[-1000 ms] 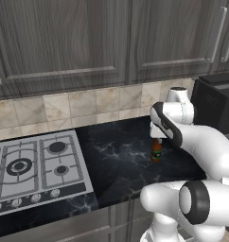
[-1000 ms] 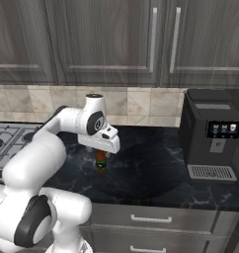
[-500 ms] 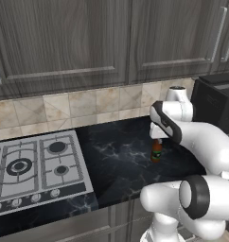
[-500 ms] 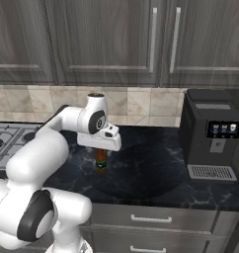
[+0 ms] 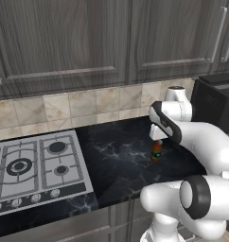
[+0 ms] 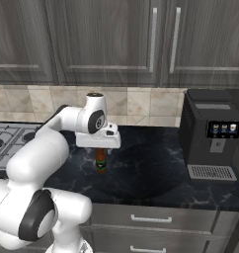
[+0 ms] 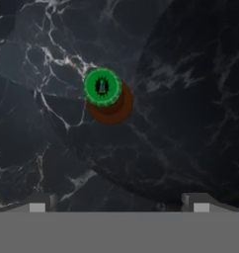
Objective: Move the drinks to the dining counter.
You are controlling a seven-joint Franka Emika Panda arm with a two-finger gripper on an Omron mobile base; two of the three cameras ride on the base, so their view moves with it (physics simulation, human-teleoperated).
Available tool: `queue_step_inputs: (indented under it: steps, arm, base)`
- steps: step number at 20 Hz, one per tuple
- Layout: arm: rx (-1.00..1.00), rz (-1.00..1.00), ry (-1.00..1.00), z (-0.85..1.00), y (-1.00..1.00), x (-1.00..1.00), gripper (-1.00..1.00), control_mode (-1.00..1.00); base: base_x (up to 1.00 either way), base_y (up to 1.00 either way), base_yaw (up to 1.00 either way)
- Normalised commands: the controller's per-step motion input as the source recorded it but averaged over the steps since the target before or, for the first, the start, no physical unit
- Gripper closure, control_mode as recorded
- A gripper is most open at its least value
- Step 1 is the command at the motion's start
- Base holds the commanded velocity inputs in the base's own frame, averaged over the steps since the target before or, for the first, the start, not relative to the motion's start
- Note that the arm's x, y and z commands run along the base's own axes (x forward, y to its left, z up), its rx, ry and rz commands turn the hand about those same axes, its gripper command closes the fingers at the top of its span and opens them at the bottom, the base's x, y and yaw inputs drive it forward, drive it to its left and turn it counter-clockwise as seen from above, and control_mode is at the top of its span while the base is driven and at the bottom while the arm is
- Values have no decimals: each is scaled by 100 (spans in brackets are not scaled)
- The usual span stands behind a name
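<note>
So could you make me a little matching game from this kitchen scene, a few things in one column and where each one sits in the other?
Things:
1. bottle
2. coffee machine
3. stove
4. gripper

Places or states:
A. at the right end of the counter
B. open, above and to one side of the green cap
C. set into the counter at the left end
D. upright on the black marble top, mid-counter

Pairs: 1-D, 2-A, 3-C, 4-B
</note>
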Motion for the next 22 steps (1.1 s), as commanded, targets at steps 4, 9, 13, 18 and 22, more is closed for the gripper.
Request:
queue_step_inputs:
  steps: [4, 9, 13, 18, 22]
  arm:
    - [0, 19, -5, 0, 4, 0, -100, -100]
    - [0, 14, -3, 0, 12, 9, -100, -100]
    - [0, 11, 0, -5, 6, 26, -100, -100]
    - [3, 8, 0, -7, 0, 21, -100, -100]
    - [1, 7, 0, -2, 0, 41, -100, -100]
  base:
    - [0, 0, 0]
    - [0, 0, 0]
    - [0, 0, 0]
    - [0, 0, 0]
    - [0, 0, 0]
